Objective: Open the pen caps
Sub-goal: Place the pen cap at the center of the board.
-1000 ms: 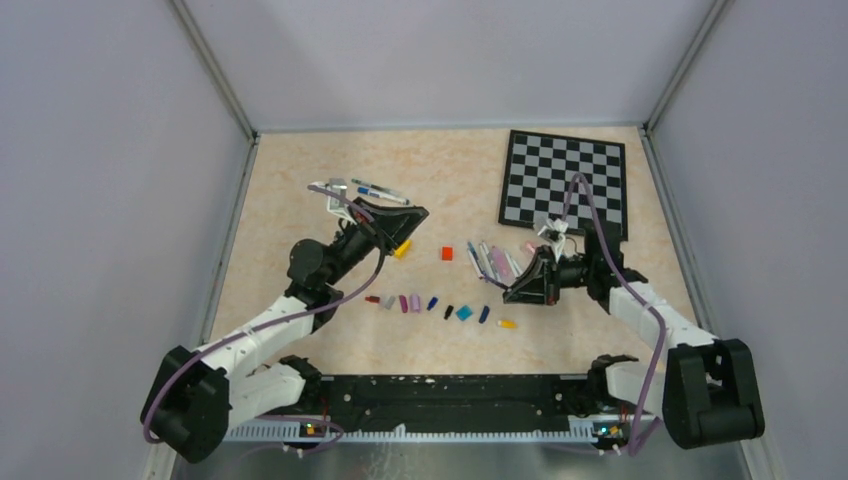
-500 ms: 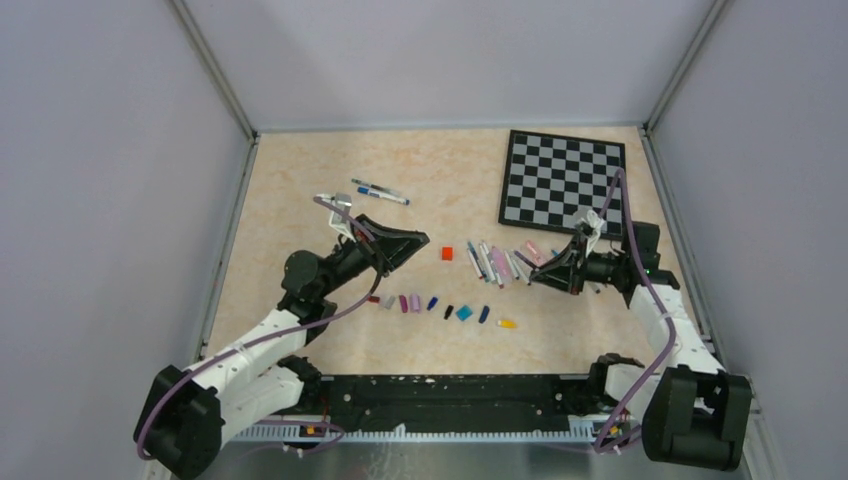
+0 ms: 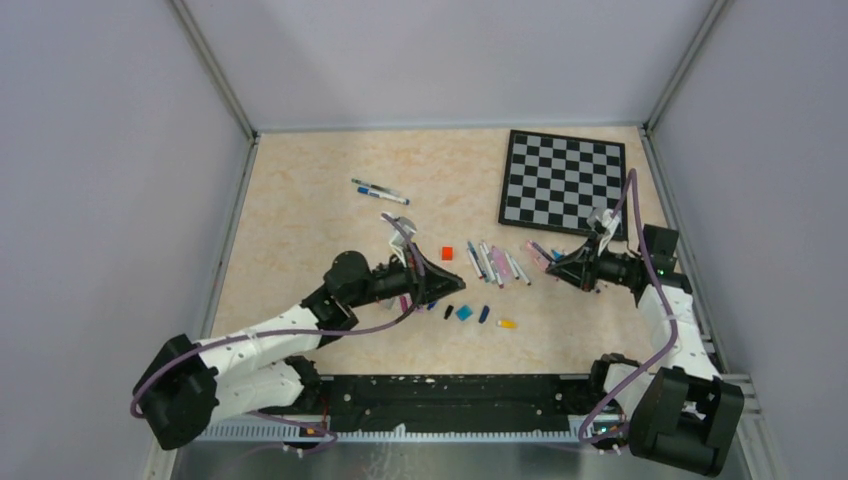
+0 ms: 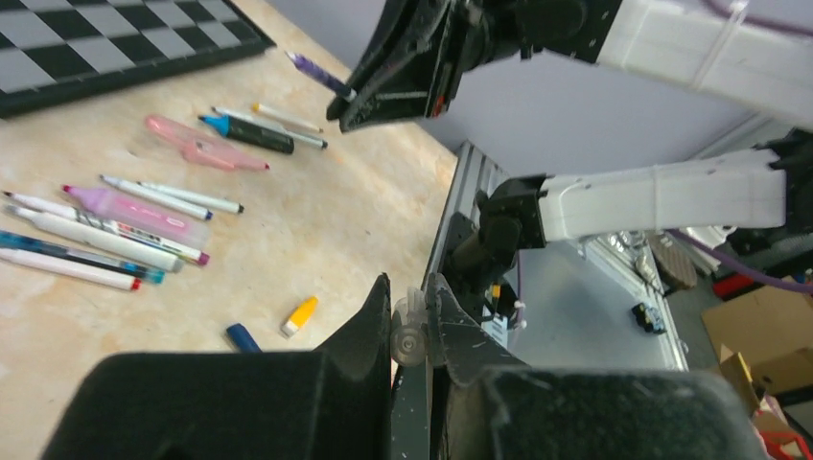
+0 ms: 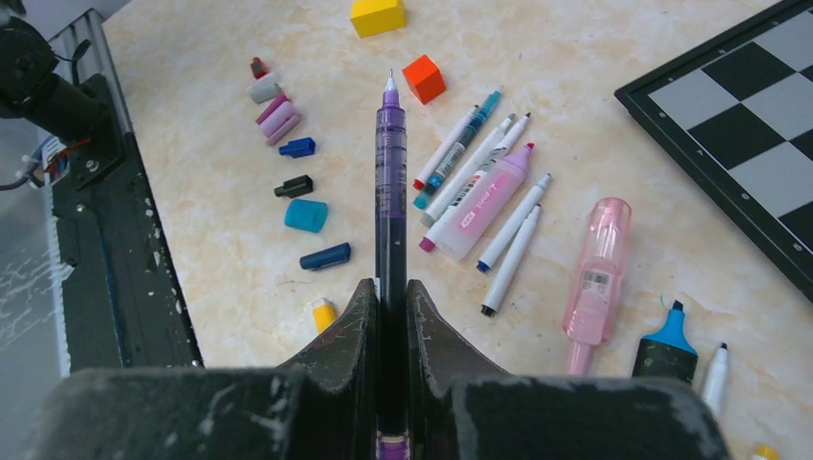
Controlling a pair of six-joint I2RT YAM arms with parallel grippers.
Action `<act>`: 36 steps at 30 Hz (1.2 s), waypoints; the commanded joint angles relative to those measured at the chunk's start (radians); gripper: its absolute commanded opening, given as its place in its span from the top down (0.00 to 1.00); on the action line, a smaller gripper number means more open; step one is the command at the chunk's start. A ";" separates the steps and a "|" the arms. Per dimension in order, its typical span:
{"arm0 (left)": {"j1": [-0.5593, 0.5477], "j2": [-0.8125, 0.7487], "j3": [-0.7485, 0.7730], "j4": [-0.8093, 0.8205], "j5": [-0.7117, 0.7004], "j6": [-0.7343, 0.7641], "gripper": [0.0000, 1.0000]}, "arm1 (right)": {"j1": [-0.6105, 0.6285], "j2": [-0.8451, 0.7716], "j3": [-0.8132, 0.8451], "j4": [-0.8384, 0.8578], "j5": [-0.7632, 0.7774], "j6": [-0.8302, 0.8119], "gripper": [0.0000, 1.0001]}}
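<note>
Top external view, near to far. Row of loose pen caps [image 3: 465, 313] at 6 o'clock on the worktop [image 3: 300, 200]; the left tool [image 3: 445, 282] has swung down from 10 o'clock to hover over the row's middle, pressed nearly together on a pale cap [image 4: 409, 331], apparently just pulled off. Uncapped pens [image 3: 490, 262] lie just beyond. At 3 o'clock the right tool [image 3: 556, 268] has drawn back, pinching a purple pen [image 5: 390, 172], bare tip toward 9 o'clock, well apart from the left tool. Judged: this pen is opened; the cap awaits setting down.
</note>
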 commanded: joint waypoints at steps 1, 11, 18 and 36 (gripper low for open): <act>-0.106 0.100 0.083 -0.117 -0.118 0.145 1.00 | -0.027 -0.016 0.037 0.010 0.022 -0.032 1.00; -0.321 0.422 0.268 -0.208 -0.298 0.231 1.00 | -0.029 -0.001 0.028 0.050 0.101 -0.010 1.00; -0.417 0.666 0.485 -0.358 -0.410 0.247 1.00 | -0.035 -0.001 0.020 0.099 0.161 0.035 1.00; -0.473 1.007 0.861 -0.697 -0.528 0.275 0.89 | -0.039 0.012 0.017 0.131 0.201 0.058 1.00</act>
